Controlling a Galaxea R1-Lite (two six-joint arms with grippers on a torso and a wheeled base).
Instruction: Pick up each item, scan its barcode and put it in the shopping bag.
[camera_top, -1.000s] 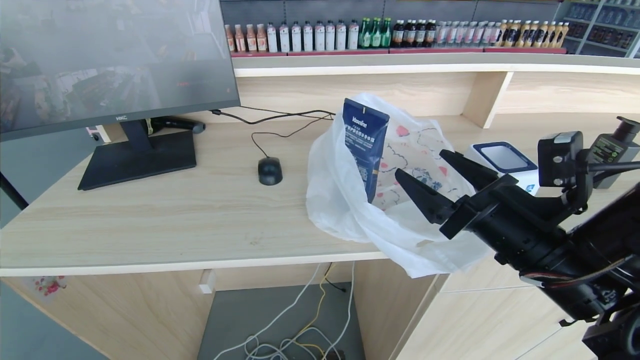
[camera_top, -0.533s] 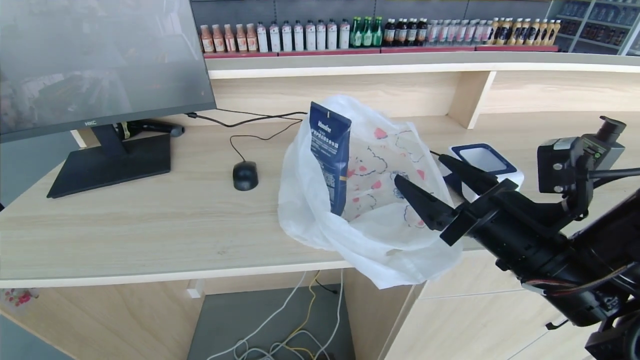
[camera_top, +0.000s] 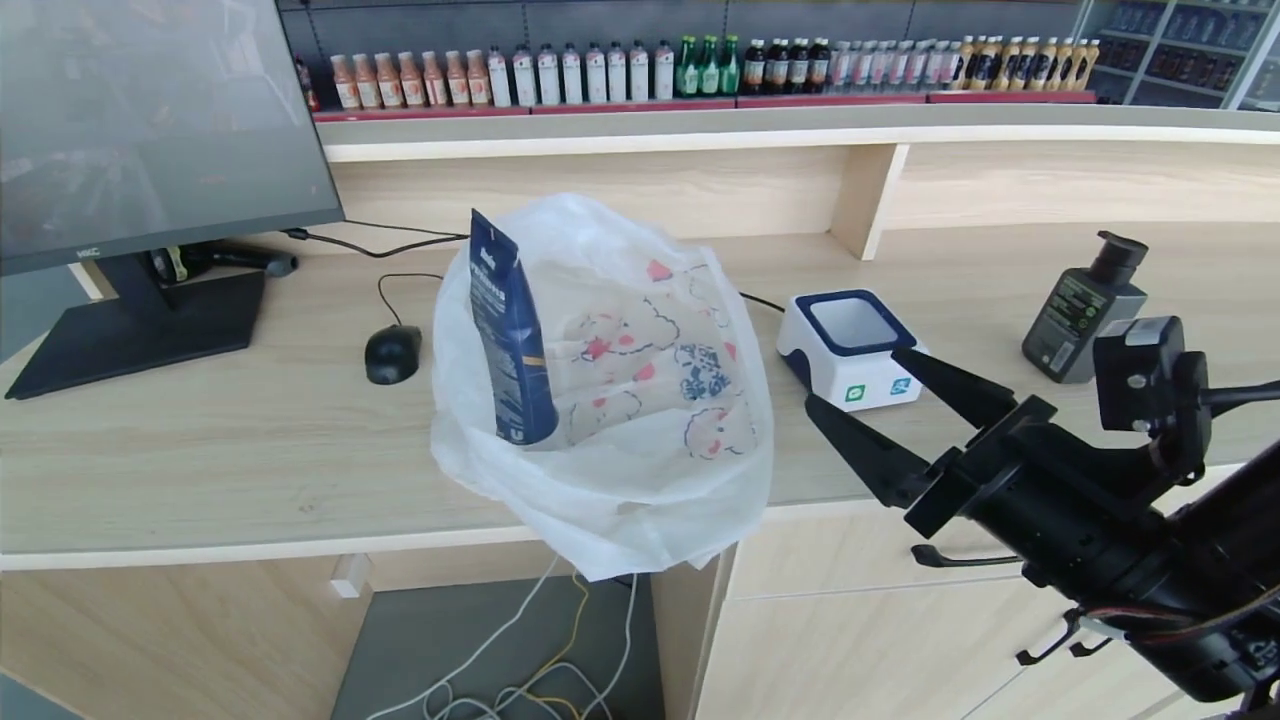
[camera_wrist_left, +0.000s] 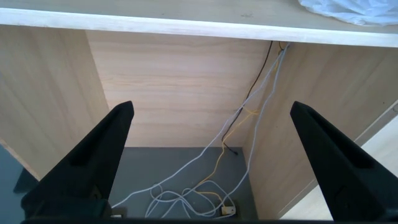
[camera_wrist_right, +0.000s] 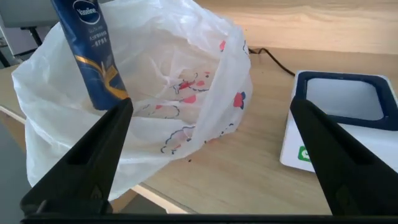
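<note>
— Drawn back from the shopping bag (camera_top: 620, 500) since a second ago is the right gripper (camera_top: 852, 378); the head view itself has been swung to the right.
— How are its fingers held?
— Spread wide, with nothing between them, in front of the barcode scanner (camera_top: 850, 345), just beside the bag.
— And the items?
— The blue pouch (camera_top: 510, 340) is stood upright inside the bag on the table (camera_top: 250, 450). The dark pump bottle (camera_top: 1080, 310) is stood on the table beyond the scanner, well apart from the bag.
— The left gripper (camera_wrist_left: 211, 106)?
— Fingers spread, nothing held, below the table's edge, where cables (camera_wrist_left: 205, 186) are seen.
</note>
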